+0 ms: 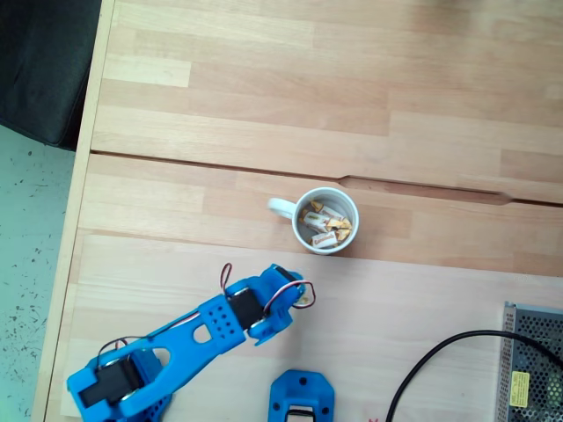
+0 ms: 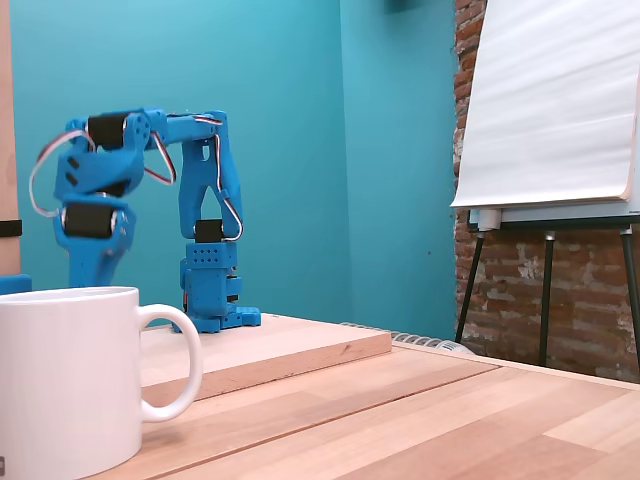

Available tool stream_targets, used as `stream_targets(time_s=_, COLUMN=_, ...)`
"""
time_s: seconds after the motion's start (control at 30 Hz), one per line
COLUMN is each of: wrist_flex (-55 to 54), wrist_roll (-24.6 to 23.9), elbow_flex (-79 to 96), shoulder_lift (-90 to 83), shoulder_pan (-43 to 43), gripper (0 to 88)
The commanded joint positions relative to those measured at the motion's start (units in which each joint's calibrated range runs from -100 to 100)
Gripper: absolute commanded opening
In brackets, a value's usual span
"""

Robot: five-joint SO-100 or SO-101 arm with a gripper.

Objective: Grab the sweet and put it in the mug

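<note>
The white mug (image 1: 280, 207) stands mid-table in a fixed view, its handle pointing left, with several wrapped sweets (image 1: 324, 225) lying inside. My blue gripper (image 1: 302, 294) hovers just below and left of the mug, apart from it. A small pale sweet (image 1: 306, 298) shows at its tip, pinched between the fingers. In another fixed view the mug (image 2: 60, 385) fills the near left. The gripper (image 2: 97, 272) hangs pointing down behind the mug, above its rim line, and the sweet cannot be made out there.
A black cable (image 1: 440, 360) and a metal mesh box (image 1: 532, 369) lie at the lower right. The blue arm base (image 1: 301, 396) sits at the bottom edge. The table's left edge (image 1: 75, 220) drops to the floor. An easel with a white pad (image 2: 550, 100) stands beyond the table.
</note>
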Motion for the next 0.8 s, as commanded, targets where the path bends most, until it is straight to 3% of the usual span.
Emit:
stream_targets(time_s=0.0, wrist_flex=0.33, wrist_roll=-0.34, elbow_flex=-4.93, shoulder_lift=-7.25, shoulder_pan=0.75, gripper=0.0)
stream_targets(time_s=0.6, wrist_flex=-0.64, wrist_roll=-0.34, elbow_flex=-20.27, shoulder_lift=-8.28, shoulder_pan=-0.34, gripper=0.0)
stream_targets(time_s=0.77, wrist_flex=-0.72, wrist_roll=-0.34, elbow_flex=-21.07, shoulder_lift=-7.68, shoulder_pan=-4.41, gripper=0.0)
